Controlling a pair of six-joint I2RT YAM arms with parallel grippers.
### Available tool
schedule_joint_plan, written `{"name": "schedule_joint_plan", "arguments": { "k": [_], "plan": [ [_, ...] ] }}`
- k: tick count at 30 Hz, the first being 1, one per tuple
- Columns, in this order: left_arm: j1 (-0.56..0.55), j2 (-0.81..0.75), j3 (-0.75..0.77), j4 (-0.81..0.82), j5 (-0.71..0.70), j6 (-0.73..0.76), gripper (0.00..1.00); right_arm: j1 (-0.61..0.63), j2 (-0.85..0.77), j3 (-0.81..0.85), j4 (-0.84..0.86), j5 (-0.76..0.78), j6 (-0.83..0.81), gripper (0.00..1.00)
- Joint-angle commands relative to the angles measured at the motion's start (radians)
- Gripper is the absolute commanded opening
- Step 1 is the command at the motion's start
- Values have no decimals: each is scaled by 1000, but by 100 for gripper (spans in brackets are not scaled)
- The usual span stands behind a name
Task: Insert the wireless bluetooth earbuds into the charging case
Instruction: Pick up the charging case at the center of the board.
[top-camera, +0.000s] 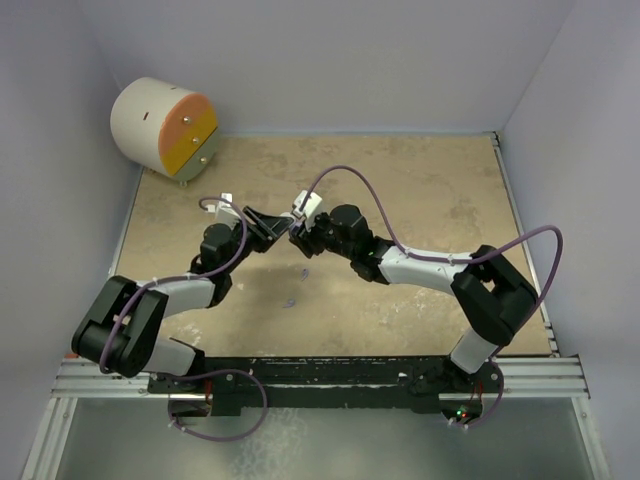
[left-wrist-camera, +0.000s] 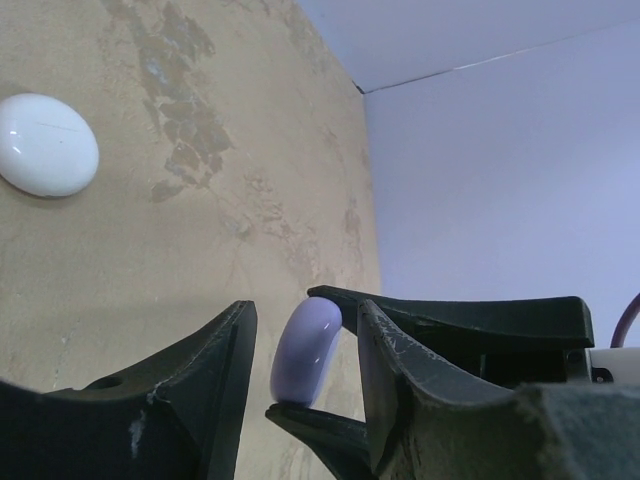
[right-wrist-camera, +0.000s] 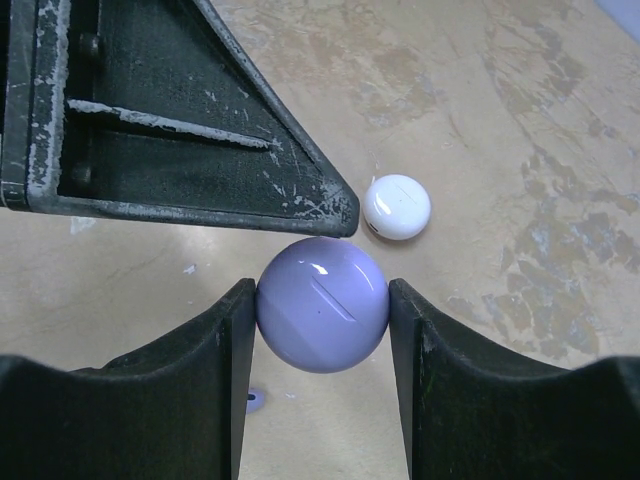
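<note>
The lilac round charging case (right-wrist-camera: 325, 325) hangs above the table, lid closed, with my right gripper (right-wrist-camera: 320, 300) shut on its rim. In the left wrist view the case (left-wrist-camera: 308, 350) shows edge-on. My left gripper (left-wrist-camera: 303, 318) stands open astride its two faces, with a visible gap on the left side. One left finger (right-wrist-camera: 200, 130) sits just above the case. The two grippers meet at mid-table (top-camera: 291, 229). Two tiny lilac earbuds (top-camera: 304, 270) (top-camera: 290, 301) lie on the table below them. One earbud (right-wrist-camera: 256, 400) shows under my right fingers.
A white round case (right-wrist-camera: 397, 207) lies closed on the table beyond the held one, and it also shows in the left wrist view (left-wrist-camera: 45, 143). A cylindrical drawer unit with an orange and yellow front (top-camera: 165, 127) stands at the back left corner. Walls enclose the table.
</note>
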Motion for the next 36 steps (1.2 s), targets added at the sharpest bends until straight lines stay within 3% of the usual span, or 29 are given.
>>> {"name": "schedule_joint_plan", "arguments": {
  "k": [1, 19, 29, 33, 36],
  "plan": [
    [-2, 21, 38, 114, 64, -22, 43, 7, -17, 27, 38, -38, -29, 0],
    [-28, 88, 38, 210, 139, -32, 27, 7, -11, 42, 44, -70, -53, 0],
    [-45, 122, 44, 255, 165, -34, 0, 7, -9, 53, 44, -119, -66, 0],
    [-46, 119, 38, 264, 158, -34, 0, 7, -15, 55, 46, -136, -42, 0],
    [-46, 111, 32, 262, 146, -34, 0, 7, -26, 50, 49, -140, -28, 8]
  ]
}}
